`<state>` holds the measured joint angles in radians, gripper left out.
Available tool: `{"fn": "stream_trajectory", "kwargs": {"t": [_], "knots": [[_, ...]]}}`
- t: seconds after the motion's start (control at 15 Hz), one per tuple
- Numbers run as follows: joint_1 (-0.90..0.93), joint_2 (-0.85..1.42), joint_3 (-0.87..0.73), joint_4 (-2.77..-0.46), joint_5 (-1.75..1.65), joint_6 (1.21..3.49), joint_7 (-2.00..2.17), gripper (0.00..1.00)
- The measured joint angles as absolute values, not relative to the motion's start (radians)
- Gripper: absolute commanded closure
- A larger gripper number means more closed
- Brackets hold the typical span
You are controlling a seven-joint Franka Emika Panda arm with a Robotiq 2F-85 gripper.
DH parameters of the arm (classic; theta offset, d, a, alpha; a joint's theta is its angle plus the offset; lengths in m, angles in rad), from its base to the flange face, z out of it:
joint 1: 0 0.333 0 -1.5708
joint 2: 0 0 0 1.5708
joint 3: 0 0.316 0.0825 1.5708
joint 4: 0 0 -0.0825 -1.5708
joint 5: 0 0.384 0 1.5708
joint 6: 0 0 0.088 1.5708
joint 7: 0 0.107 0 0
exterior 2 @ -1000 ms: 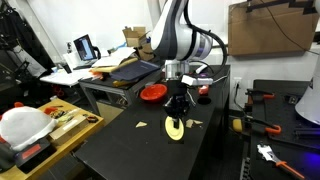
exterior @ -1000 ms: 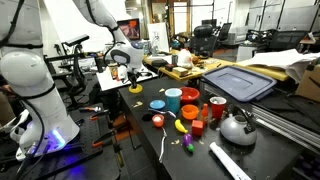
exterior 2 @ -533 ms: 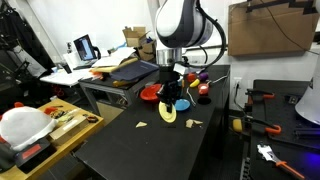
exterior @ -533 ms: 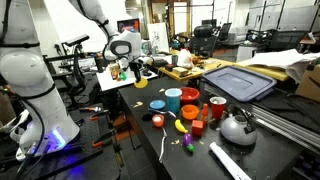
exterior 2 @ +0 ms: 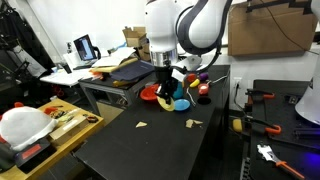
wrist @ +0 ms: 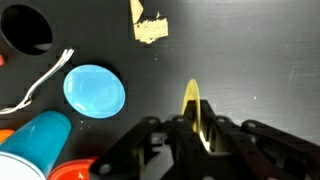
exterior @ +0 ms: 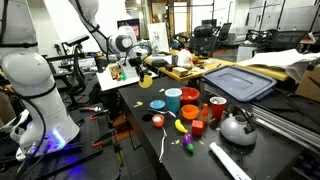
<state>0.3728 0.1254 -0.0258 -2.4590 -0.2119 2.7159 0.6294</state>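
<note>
Black tabletop (wrist: pixel 260 60) below; my fingers (wrist: pixel 180 140) clamp the yellow plate (wrist: pixel 192 105) edge-on. I'd grip firmly, clear of the blue plate (wrist: pixel 95 90) beside them.

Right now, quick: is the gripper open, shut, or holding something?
Gripper: shut on the thin yellow disc, which it holds edge-on above the black table.

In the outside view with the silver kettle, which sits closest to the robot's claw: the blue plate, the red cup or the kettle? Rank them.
From the gripper, shut on a yellow plate:
1. blue plate, just below it.
2. red cup, farther toward the picture's right.
3. kettle, far right, nearest the camera.
</note>
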Motion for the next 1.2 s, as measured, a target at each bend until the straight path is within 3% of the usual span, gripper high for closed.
{"fn": "stream_trajectory", "kwargs": {"t": [0.53,1.2], "knots": [[0.401,0.226,-0.052,-2.325,-0.722,2.683,0.986,0.98],[0.422,0.508,-0.082,-2.13,-0.905,2.623,1.057,0.98]]}}
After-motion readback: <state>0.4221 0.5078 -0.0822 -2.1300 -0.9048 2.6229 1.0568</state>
